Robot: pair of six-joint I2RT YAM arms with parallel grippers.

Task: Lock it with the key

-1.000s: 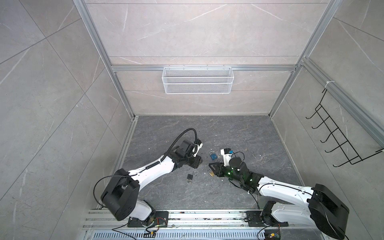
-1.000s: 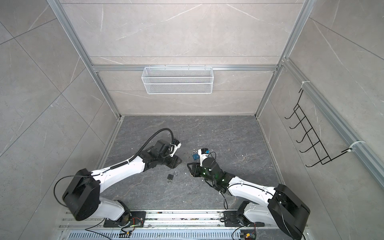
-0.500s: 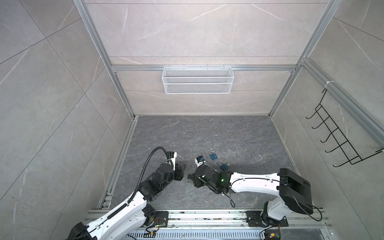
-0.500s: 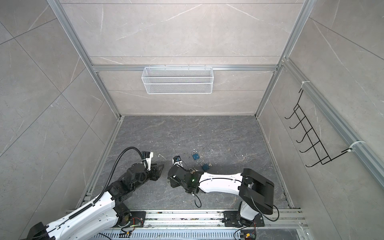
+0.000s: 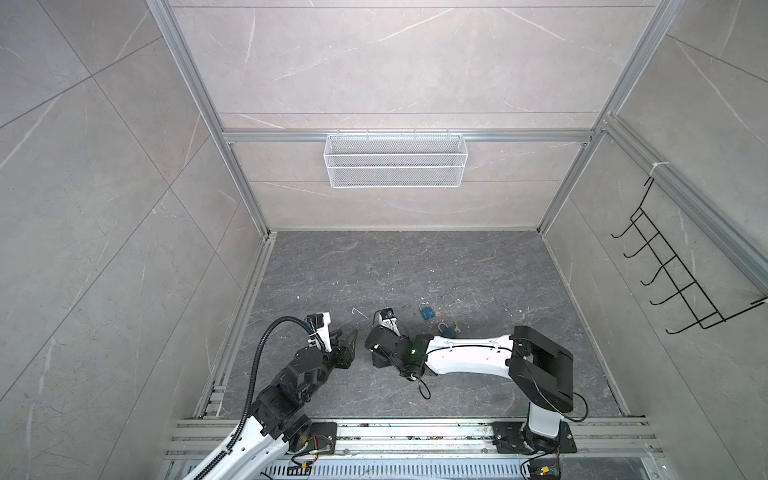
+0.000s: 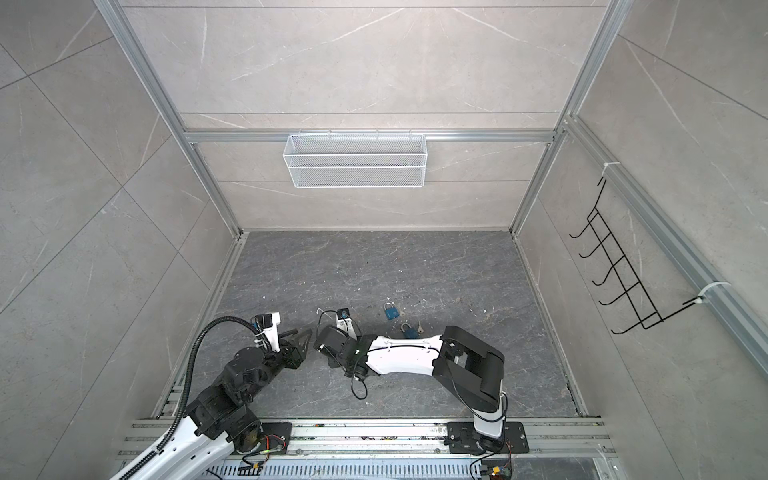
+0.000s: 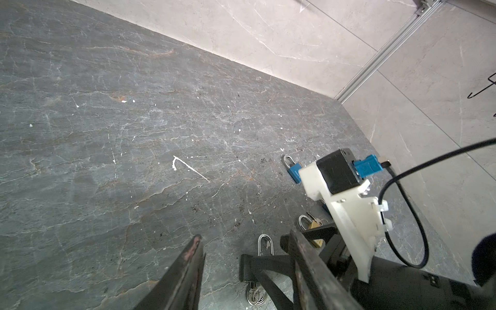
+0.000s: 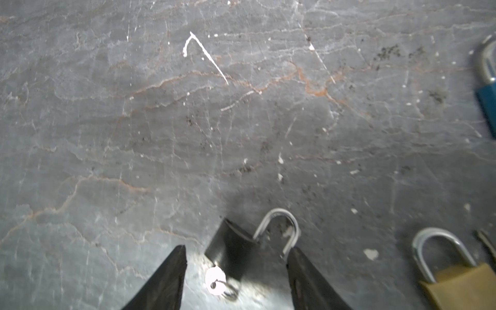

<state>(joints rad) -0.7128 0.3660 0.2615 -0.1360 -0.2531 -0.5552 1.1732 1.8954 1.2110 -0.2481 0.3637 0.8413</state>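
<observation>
Down on the grey desk [image 8: 134, 134], right hand [image 8: 237, 248], spread, straddles a black steel-shackled padlock [image 8: 230, 252]; left hand [image 7: 244, 234] spread too. Next, likely: pinch its silver key [image 8: 214, 280], turn.

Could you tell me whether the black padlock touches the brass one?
Apart: the right wrist view shows bare floor between the black padlock and brass padlock.
</observation>
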